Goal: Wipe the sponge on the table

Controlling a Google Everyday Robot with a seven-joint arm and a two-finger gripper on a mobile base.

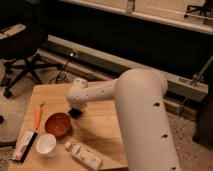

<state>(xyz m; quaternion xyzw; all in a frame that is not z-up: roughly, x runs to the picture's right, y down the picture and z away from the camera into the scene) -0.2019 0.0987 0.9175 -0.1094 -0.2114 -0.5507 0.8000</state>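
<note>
On the table [102,131]: the pincer [75,110] is low over the wood, close to the far left part of the top, at the end of the thick white arm [136,112] that reaches in from the picture's right.
Pincer state: cannot tell. Its tip shows only as a small dark shape under the white wrist.
Sponge [77,114]: a dark bluish patch right at the pincer's tip. Whether it is gripped or merely pressed against the planks cannot be told.
Red bowl [58,124]: just beside the pincer, nearer the camera and toward the picture's left, upright.
Carrot [37,116]: further to the picture's left than the bowl, lying along the table's edge.
White cup [46,144]: nearer the camera than the bowl, well apart from the pincer.
Bottle [83,155]: on its side at the near edge, almost straight toward the camera from the pincer.
Flat box [24,146]: the near left corner, the thing farthest from the pincer.
Office chair [21,54]: on the floor, beyond the table's far left side.
</note>
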